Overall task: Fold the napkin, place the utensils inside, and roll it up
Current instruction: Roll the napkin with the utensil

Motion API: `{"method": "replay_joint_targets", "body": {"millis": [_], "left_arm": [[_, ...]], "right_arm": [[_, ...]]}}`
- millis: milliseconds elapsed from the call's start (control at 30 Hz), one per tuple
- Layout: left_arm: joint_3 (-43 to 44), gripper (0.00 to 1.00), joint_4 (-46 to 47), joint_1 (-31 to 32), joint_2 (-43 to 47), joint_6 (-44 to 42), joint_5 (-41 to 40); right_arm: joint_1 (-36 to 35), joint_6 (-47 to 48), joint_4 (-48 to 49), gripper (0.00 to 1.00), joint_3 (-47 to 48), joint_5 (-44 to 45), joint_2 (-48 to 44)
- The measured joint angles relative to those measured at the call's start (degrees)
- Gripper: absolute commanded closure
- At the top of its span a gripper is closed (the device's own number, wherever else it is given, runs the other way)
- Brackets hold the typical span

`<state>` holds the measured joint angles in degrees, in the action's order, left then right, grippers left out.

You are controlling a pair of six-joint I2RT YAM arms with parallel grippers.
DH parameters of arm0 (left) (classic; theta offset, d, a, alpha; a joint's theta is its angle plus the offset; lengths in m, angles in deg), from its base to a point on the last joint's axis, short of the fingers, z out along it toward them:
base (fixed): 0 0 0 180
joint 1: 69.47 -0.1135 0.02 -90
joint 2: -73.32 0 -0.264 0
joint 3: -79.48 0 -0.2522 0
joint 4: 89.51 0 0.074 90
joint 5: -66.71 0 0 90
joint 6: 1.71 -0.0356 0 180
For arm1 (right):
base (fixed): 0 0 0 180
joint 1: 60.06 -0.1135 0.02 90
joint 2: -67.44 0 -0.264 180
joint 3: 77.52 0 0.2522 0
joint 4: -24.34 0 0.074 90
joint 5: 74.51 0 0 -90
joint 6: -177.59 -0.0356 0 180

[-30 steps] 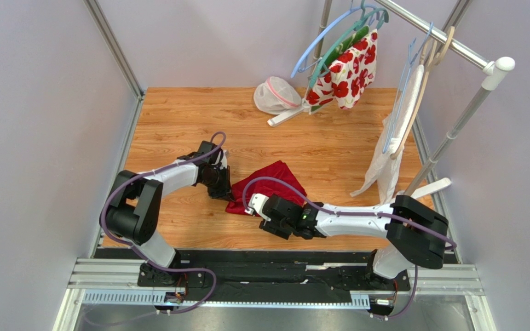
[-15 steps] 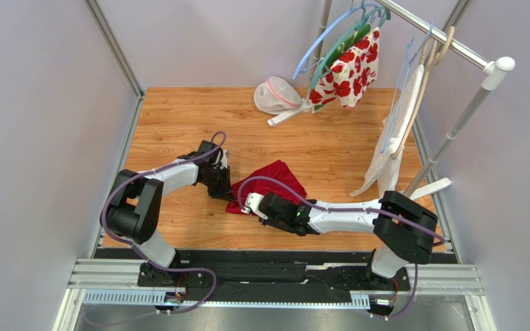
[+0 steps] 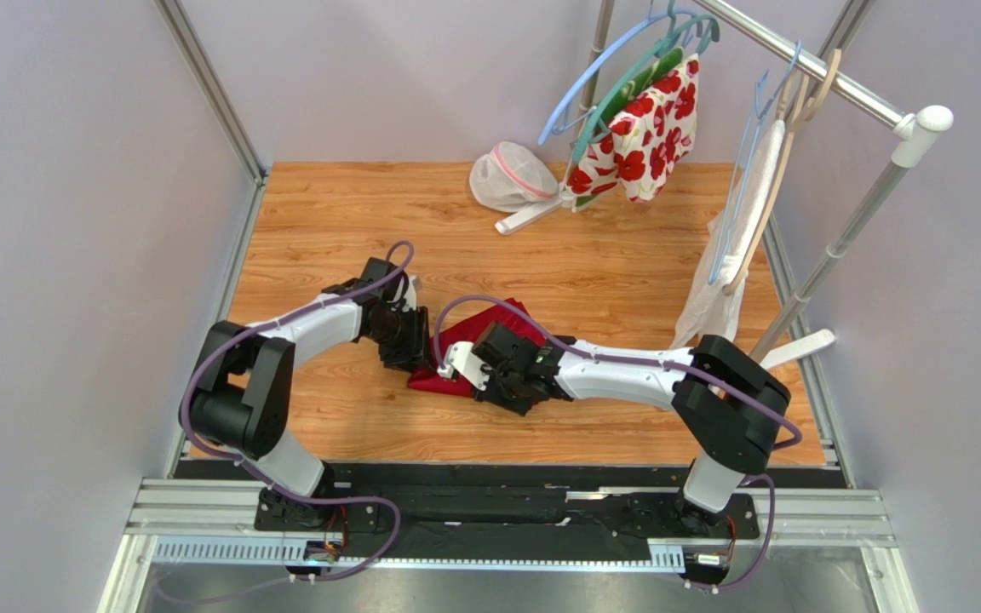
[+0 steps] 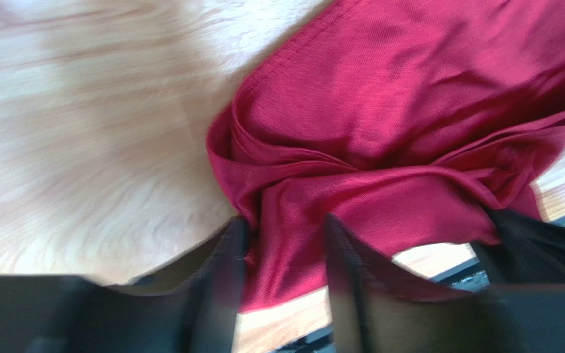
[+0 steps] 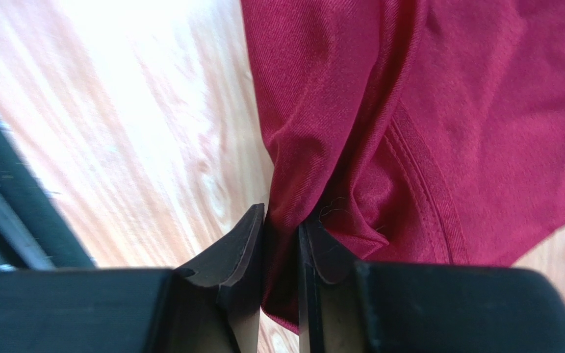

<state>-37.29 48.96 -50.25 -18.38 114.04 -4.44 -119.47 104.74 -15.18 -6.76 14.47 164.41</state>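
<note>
Right claw (image 5: 282,224) has dragged napkin (image 5: 447,110) leftward, bunching it.

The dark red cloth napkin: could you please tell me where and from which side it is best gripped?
I would take the dark red cloth napkin by its stitched hem. It lies crumpled in soft folds, and the hem is the one flat, free edge showing. Come in low from the wooden table side, straddling that edge.
</note>
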Motion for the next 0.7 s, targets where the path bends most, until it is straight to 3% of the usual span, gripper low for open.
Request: {"method": "replay_joint_targets", "body": {"millis": [133,433,700], "left_arm": [[0.1,0.37,-2.1,-1.8,4.3,-0.3,-1.4],[-0.2,0.38,-2.4,-6.5,13.2,1.0,-7.1],[-11.8,0.40,7.1,-6.6,26.4,2.8,-4.1]], "right_arm": [[1.1,0.7,-1.6,1.00,2.7,-6.5,1.7],[3.8,1.6,-3.8,1.00,5.9,-20.3,4.2],[10.6,1.7,-7.6,1.00,10.8,-36.5,10.0]]}}
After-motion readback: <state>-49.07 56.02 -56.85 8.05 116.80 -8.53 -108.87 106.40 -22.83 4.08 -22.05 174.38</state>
